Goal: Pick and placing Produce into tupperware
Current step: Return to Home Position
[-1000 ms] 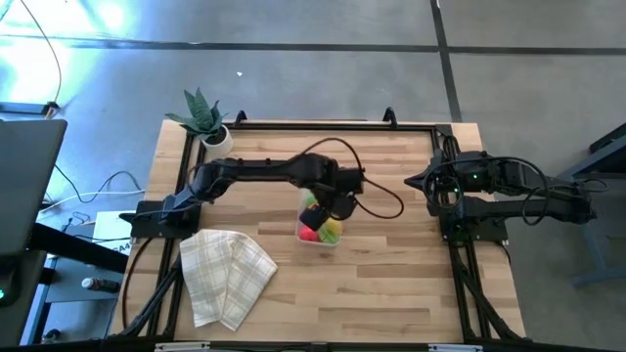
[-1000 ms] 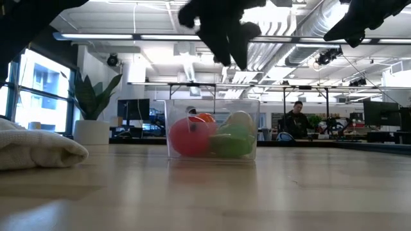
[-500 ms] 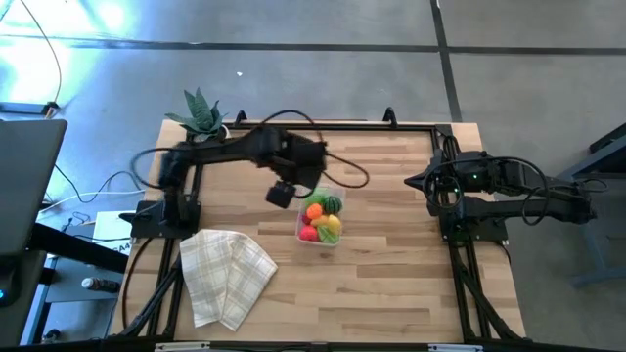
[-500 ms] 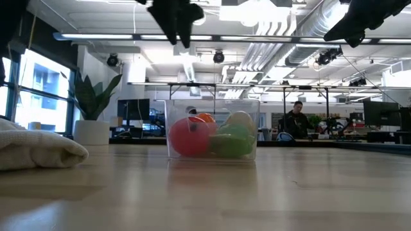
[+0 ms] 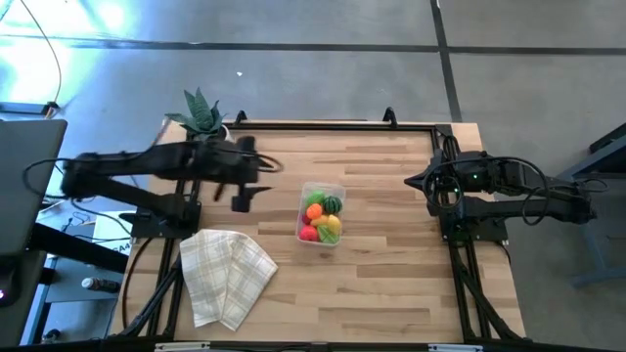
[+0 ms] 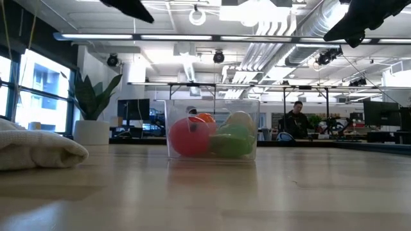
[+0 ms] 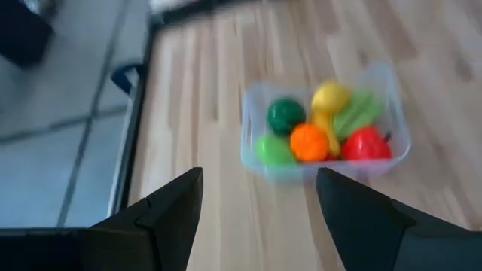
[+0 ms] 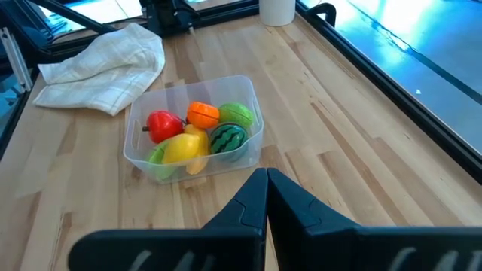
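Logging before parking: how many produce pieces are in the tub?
7, all inside the tupperware: red one, orange one, two yellow ones, striped dark green one, round light green one, long light green one beside the yellows. More may hide beneath.

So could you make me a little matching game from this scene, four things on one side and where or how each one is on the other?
Things:
1. tupperware
2. checked cloth
3. left gripper
4. right gripper

Descriptions:
A. jaws shut, at the right edge of the table
B. mid-table, holding the produce
C. jaws open, above the table's left part
D. folded, lying on the table's left side

Pairs: 1-B, 2-D, 3-C, 4-A.
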Robot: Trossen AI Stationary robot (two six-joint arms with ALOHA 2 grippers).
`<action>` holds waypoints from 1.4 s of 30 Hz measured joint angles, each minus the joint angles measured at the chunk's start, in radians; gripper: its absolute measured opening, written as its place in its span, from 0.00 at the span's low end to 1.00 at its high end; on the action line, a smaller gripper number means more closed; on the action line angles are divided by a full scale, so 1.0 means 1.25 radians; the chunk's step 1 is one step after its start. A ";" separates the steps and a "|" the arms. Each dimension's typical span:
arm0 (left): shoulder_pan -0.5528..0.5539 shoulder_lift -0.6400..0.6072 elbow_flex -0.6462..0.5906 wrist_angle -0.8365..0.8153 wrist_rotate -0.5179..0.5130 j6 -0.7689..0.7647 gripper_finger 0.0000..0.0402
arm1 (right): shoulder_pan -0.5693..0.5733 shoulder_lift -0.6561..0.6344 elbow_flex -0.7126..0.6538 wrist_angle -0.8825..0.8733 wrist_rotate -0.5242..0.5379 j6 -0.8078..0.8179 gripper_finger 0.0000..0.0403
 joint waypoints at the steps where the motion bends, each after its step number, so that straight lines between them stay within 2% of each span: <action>1: -0.001 -0.037 -0.021 0.022 0.004 -0.002 0.62 | 0.000 0.000 0.000 0.000 0.000 0.000 0.00; 4: -0.001 -0.129 -0.076 0.045 0.007 -0.002 0.61 | 0.000 0.000 0.000 0.000 0.000 0.000 0.00; 7: 0.000 -0.206 -0.115 0.047 0.009 -0.007 0.54 | 0.000 0.000 0.000 0.000 0.000 0.000 0.00; 11: -0.001 -0.279 -0.154 0.049 0.012 -0.006 0.36 | 0.000 0.000 0.000 0.000 0.000 0.000 0.00; 16: -0.001 -0.335 -0.187 0.064 0.029 -0.006 0.09 | 0.000 0.000 0.000 0.000 0.000 0.000 0.00; 18: 0.000 -0.361 -0.224 0.092 0.043 -0.015 0.03 | 0.000 0.000 0.000 0.000 0.000 0.000 0.00; 25: 0.000 -0.478 -0.391 0.254 0.079 -0.063 0.09 | 0.000 0.000 0.000 0.000 0.000 0.000 0.00; 33: -0.001 -0.608 -0.453 0.255 0.065 -0.089 0.01 | 0.000 0.000 0.000 0.000 0.000 0.000 0.00; 42: -0.001 -0.741 -0.507 0.254 0.031 -0.125 0.03 | 0.000 0.000 0.000 0.000 0.000 0.000 0.00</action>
